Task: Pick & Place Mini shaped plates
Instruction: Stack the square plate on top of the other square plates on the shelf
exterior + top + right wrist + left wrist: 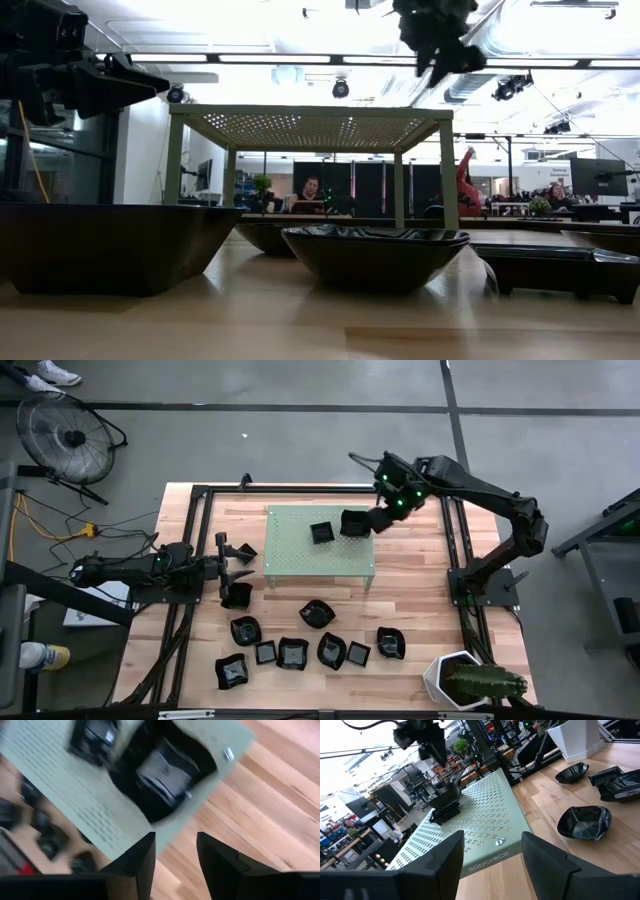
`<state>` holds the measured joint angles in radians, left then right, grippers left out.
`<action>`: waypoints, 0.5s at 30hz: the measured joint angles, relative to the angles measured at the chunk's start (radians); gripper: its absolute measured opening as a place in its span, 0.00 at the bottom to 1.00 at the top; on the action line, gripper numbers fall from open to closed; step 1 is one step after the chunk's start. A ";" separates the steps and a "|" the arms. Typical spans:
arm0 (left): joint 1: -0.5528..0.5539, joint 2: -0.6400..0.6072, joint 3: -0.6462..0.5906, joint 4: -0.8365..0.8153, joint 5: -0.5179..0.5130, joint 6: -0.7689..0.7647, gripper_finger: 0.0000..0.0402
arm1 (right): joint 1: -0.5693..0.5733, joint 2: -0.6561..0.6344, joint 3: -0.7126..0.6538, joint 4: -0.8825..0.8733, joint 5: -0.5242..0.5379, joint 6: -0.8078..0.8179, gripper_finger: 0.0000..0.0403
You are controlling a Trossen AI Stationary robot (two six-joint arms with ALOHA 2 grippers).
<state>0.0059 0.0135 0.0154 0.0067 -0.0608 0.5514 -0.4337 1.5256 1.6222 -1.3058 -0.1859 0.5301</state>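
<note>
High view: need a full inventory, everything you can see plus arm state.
mini shaped plates on rack: two, glossy black, on top of the rack, one right by the right gripper
mini shaped plates on table: about nine, black, scattered in front of the rack
rack: one, pale green, perforated, table centre
plant pot: one, white, holding a green cactus, at a front corner of the table
table: one, light wood
fan: one, black, on the floor
left gripper: open, empty, beside the rack
right gripper: open, over the rack's edge
</note>
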 joint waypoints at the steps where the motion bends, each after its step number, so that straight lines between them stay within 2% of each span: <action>1: 0.000 0.000 0.000 0.000 0.000 0.000 0.48 | 0.016 -0.005 0.000 -0.033 0.027 -0.003 0.34; 7: 0.000 0.000 0.000 0.000 0.000 0.000 0.48 | 0.165 -0.013 0.000 -0.189 0.184 0.032 0.35; 15: 0.000 0.000 0.000 0.000 0.000 0.000 0.48 | 0.391 -0.013 0.000 -0.217 0.312 0.073 0.35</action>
<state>0.0059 0.0132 0.0157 0.0067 -0.0608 0.5514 -0.0424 1.5127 1.6222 -1.5231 0.1261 0.6027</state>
